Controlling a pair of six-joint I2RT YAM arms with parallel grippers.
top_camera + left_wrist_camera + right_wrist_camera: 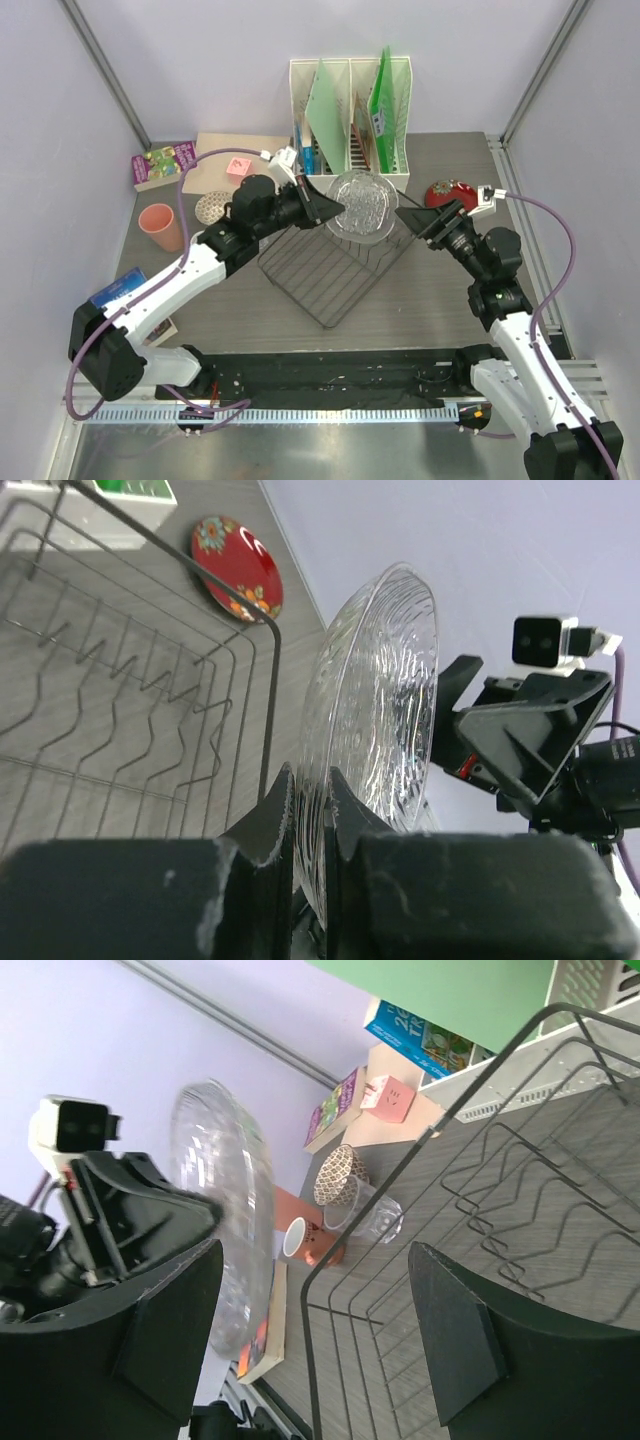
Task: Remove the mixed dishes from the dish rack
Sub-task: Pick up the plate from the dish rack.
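Item one on my screens: clear textured round glass plate [362,205], held roughly flat in the air above the far corner of the black thin-wire rectangular dish rack [330,275]. The rack sits skewed on the grey wood-grain bench [430,300]. Left gripper [335,208]: pinching the glass plate's rim, one jaw pressed to each face of the glass. Right gripper [408,218]: jaws spread wide, just beside the opposite rim of the glass plate. In my right wrist view the glass plate stands off to one side of the fingers, not between them, and I cannot tell whether anything touches. Glossy red round plate with flower pattern [450,192]: on the bench to the right of the rack, behind the right gripper. Salmon-pink plastic cup [162,226]: upright near the bench's left edge, well apart from the rack. Clear drinking glass [380,1218]: on the bench to the left of the rack, just beside a brown-patterned cup [340,1175]. White file holder [350,100]: at the back of the bench, holding green folders. Purple-covered book [163,163]: far left corner.
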